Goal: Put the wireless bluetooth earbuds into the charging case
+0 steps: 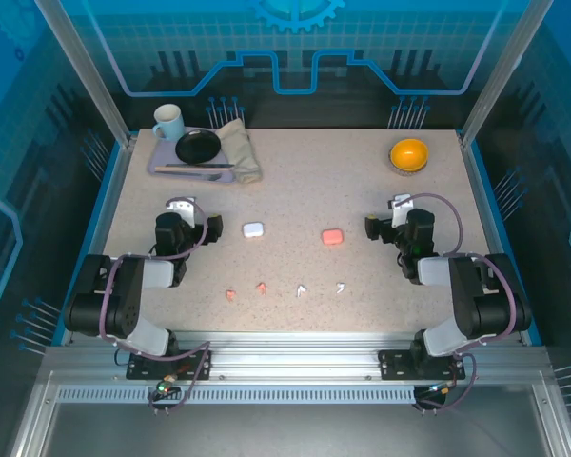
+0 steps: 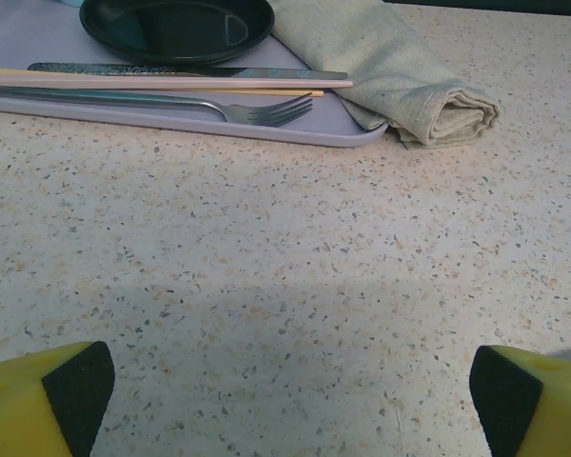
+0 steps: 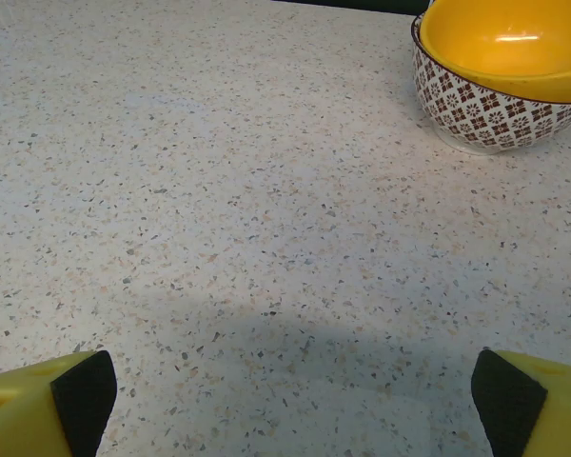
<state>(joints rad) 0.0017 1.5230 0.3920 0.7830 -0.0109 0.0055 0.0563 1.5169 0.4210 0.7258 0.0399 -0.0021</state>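
Observation:
A closed white charging case (image 1: 253,229) and a salmon-pink one (image 1: 332,236) lie mid-table. Nearer the front edge sit the earbuds in a row: two pink (image 1: 230,295) (image 1: 262,287) and two white (image 1: 302,290) (image 1: 341,287). My left gripper (image 1: 180,207) hovers at the left, left of the white case and pointing toward the tray. In its wrist view the left gripper (image 2: 285,405) is open over bare tabletop, its black pads (image 2: 76,390) far apart. My right gripper (image 1: 401,206) sits right of the pink case. The right gripper (image 3: 285,405) is open too, nothing between its fingers.
A lavender tray (image 1: 160,168) at the back left carries a black plate (image 1: 198,146), cutlery, a mug (image 1: 168,121) and a folded napkin (image 1: 240,150). The left wrist view shows the tray's edge (image 2: 171,122), fork (image 2: 262,111) and napkin (image 2: 409,81). An orange bowl (image 1: 409,154) (image 3: 500,76) stands back right.

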